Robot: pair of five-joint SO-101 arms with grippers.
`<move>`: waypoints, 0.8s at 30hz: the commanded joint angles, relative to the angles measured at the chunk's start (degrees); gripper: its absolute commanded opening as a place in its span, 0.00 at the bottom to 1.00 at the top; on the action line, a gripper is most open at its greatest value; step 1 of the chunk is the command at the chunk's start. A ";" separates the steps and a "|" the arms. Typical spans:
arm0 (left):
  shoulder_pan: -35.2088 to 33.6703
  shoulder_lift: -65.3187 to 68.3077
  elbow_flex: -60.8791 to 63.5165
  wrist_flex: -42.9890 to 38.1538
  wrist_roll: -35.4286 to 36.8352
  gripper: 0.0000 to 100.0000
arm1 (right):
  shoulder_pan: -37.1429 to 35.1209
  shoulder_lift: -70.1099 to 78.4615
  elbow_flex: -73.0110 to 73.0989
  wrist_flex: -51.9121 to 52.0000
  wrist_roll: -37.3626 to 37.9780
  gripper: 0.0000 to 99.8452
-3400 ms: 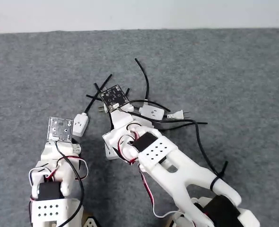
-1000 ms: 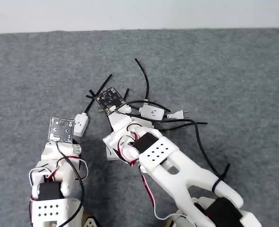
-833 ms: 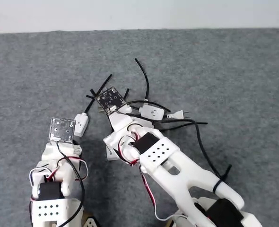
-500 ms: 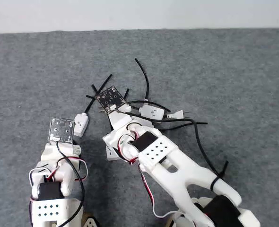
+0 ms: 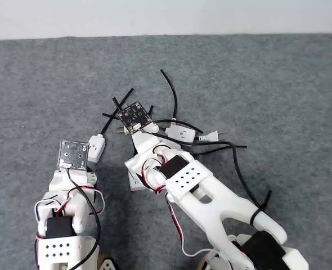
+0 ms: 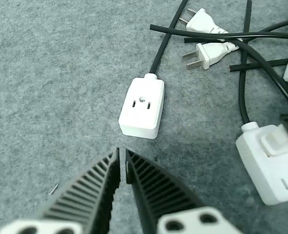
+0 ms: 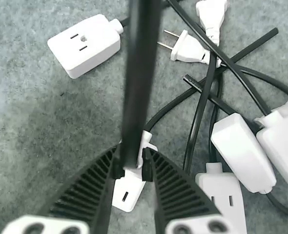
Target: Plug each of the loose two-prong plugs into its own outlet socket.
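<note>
Jaws on the right gripper (image 7: 132,163) are clamped tight round a white plug on a black cord (image 7: 139,73), right at a small white socket (image 7: 127,192) lying on the grey mat (image 7: 31,112). Just beyond, a two-prong plug (image 7: 190,48) lies loose, a second plug (image 7: 211,12) past it, cords crossing both. The left gripper (image 6: 123,157) hangs all but closed and empty, tips just short of another socket (image 6: 141,107). This looks like the first pairing, nothing mated yet. Next up, by my reckoning: the right gripper squares its plug's prongs to the slots.
</note>
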 commanded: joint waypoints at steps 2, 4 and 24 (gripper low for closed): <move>-0.18 -0.79 -0.75 -1.32 -0.35 0.01 | -0.40 -0.40 1.32 0.66 0.44 0.01; -0.18 -0.79 -0.75 -1.32 -0.44 0.01 | -0.66 -0.40 2.90 0.22 1.41 0.01; -0.26 -0.79 -0.75 -1.32 -0.62 0.01 | -0.92 15.96 -8.97 10.59 7.56 0.01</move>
